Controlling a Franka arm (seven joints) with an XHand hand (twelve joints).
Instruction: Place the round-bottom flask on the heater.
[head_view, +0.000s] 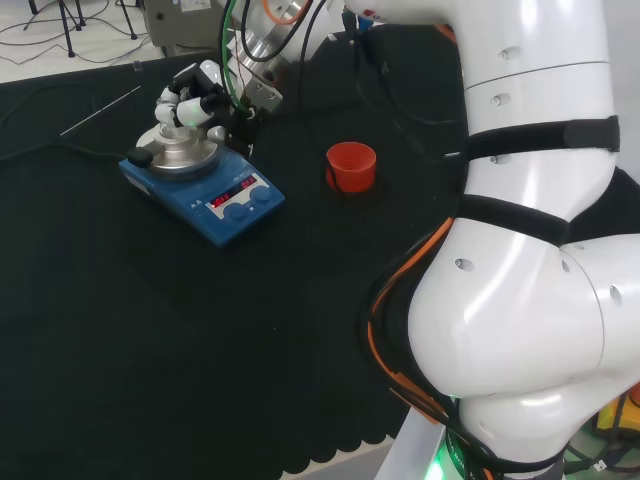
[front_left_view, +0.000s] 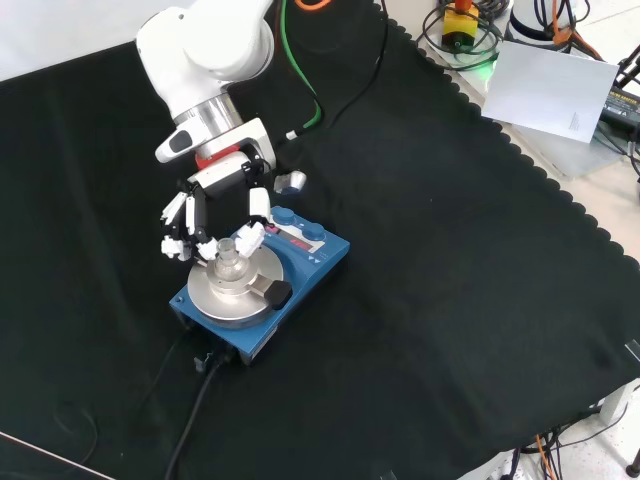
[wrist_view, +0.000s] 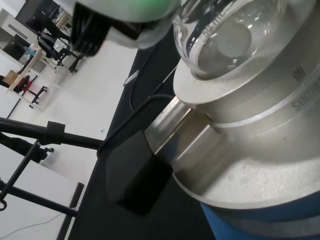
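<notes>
Round-bottom flask (wrist_view: 227, 35) seated in the metal bowl of the blue heater (front_left_view: 262, 285). Hand (front_left_view: 215, 215) above, fingers curled around the flask's neck. Red stand (head_view: 351, 165) well apart on the cloth.

- Bench (head_view: 150, 380) covered with black cloth, scalloped along its edge.
- Blue heater (head_view: 203, 190) with a silver round top, standing toward the far-left part in the head view.
- Red ribbed ring (head_view: 351, 165) right of the heater, apart from it.
</notes>
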